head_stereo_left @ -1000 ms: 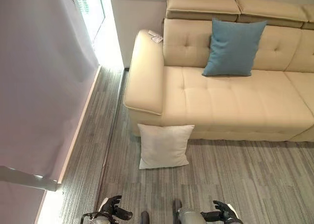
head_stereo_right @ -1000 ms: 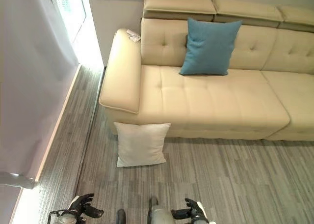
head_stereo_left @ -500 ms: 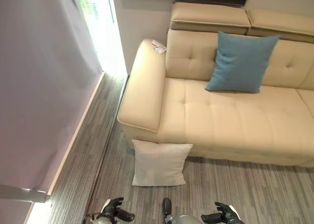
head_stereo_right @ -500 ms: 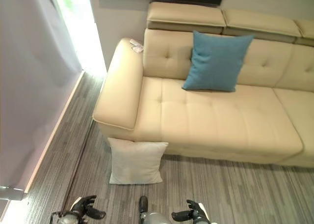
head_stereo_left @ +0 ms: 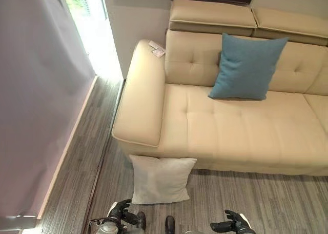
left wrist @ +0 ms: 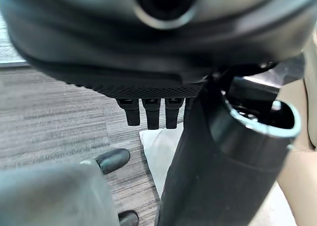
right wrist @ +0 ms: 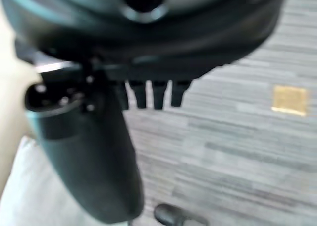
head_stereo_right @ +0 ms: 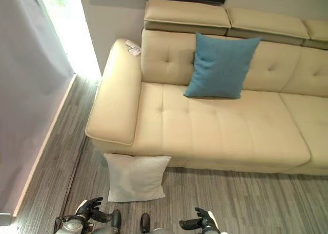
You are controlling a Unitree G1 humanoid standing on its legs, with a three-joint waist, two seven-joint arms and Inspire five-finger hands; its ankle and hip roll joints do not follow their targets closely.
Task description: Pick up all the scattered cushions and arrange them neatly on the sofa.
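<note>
- A white cushion (head_stereo_left: 161, 179) stands on the grey floor (head_stereo_left: 266, 198), leaning against the front of the beige sofa (head_stereo_left: 241, 126) just below its armrest (head_stereo_left: 141, 98).
- A blue cushion (head_stereo_left: 247, 59) is already on the seat, propped upright against the backrest.
- The left hand (head_stereo_left: 122, 211) hangs low, just short of the white cushion's lower edge, its fingers (left wrist: 148, 112) loosely parted and holding nothing.
- The right hand (head_stereo_right: 201, 222) hangs low as well, further from the cushion, fingers relaxed and empty.
- From where I stand, the job in hand looks like the reach for the white cushion; nothing has been grasped yet.
- To do it well, I'd bring both hands in from either side of the cushion and squeeze its edges, since soft stuffing will sag out of a one-sided pinch.
- Lifting it clear of the sofa's front before swinging up should keep it from snagging under the armrest.
- A good spot seems to be beside the blue cushion, upright against the backrest.
- A small white tag or paper (head_stereo_left: 157, 47) lies on the armrest top; best left alone.
</note>
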